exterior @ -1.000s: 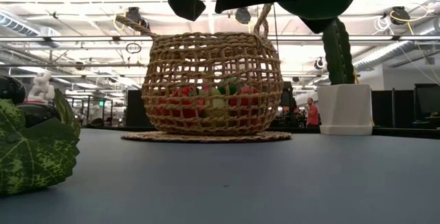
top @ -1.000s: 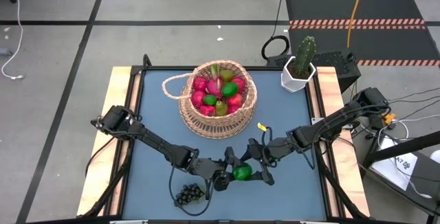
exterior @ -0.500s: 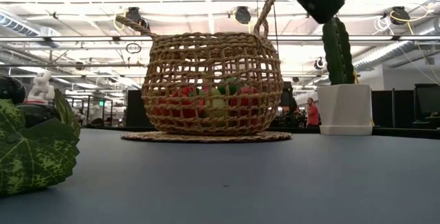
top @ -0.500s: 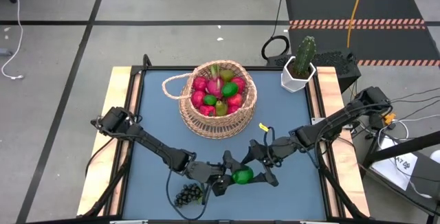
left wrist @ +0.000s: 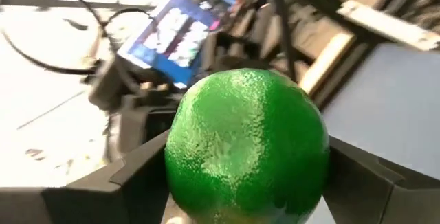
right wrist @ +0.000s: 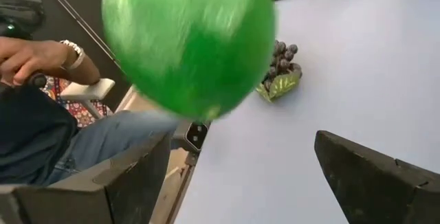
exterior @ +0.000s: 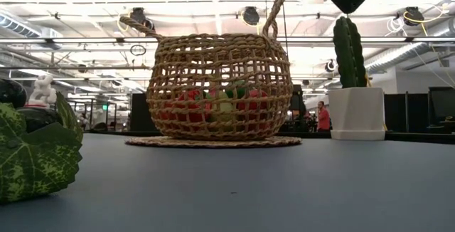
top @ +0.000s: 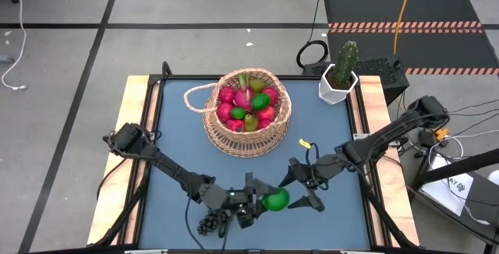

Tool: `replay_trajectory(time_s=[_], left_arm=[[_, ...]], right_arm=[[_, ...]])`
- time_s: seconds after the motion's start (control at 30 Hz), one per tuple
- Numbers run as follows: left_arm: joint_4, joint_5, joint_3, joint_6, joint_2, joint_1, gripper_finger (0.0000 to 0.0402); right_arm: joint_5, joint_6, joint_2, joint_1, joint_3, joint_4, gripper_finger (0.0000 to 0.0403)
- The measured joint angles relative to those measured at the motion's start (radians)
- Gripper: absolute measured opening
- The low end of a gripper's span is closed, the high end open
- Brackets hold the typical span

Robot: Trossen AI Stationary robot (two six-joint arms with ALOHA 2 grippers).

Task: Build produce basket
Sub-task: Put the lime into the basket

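The table point(top: 175, 141) carries the basket point(top: 246, 142) at about twelve o'clock of its centre, already heaped with produce point(top: 248, 106) in reds and greens, so most of the task looks done. The white pot with a cactus point(top: 337, 87) stands at about two o'clock, well apart from the basket. Near the six o'clock edge both arms meet: the left gripper point(top: 261, 200) pinches a green lime point(top: 274, 200) between its fingers point(left wrist: 137, 176), and the right gripper point(top: 306, 193), at three o'clock of the lime, stands spread with its jaws open and nothing clamped. The grape bunch point(top: 214, 223) lies on the table at about seven o'clock, under the left forearm. The main risk, as I judge it, is the hand-over: if the left releases before the right closes, the round lime falls and rolls off the near edge. The two grippers, so near, may knock together. Later, a lime dropped onto the heap may roll out, and the left forearm may drag the grapes.
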Motion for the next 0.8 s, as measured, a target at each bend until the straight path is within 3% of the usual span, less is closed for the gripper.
replay_trajectory(time_s=[0.33,0.63,0.8], left_arm=[[0.272,-0.241,0.000,0.101,0.000,-0.011,0.0308],[0.296,-0.252,0.000,-0.001,-0.097,-0.009,0.0308],[0.185,-0.252,0.001,-0.079,-0.200,-0.009,0.0308]], right_arm=[[0.001,0.010,-0.093,0.008,0.000,-0.111,0.0357],[0.067,0.010,-0.165,0.075,0.000,-0.184,0.0357],[0.079,0.006,-0.190,0.106,0.000,-0.206,0.0357]])
